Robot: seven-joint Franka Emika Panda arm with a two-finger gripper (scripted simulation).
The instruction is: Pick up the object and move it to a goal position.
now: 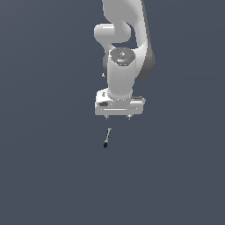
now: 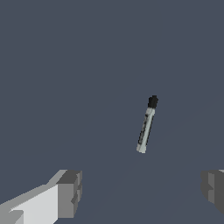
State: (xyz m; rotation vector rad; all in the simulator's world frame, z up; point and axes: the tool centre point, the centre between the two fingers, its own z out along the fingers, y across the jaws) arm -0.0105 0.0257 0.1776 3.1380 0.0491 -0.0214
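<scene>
Exterior view: white, rounded Franka arm [image 1: 125, 52] reaches down from the upper edge, its broad white gripper [image 1: 117, 117] hanging over a flat, dark slate-grey surface [image 1: 44, 176]. Just below the gripper, apart from it, lies the thin stick with pale grey shaft and black tip [image 1: 107, 138]. Its long axis runs steeply up the frame, leaning slightly; the black tip is at the lower end, toward the exterior view's left, and the pale end points up at the gripper. Wrist view: same stick [image 2: 146, 125] lies alone on the grey surface [image 2: 65, 65], ahead of the fingers, not between them. Two grey finger pads [image 2: 70, 194] show at opposite sides of the frame, well apart, so the claw stands wide with nothing in it; the stick's pale end is the end nearer the fingers, black tip farther off. Ground is bare and uniform on all sides of the stick; no rim or border of the surface is in sight in either view.
</scene>
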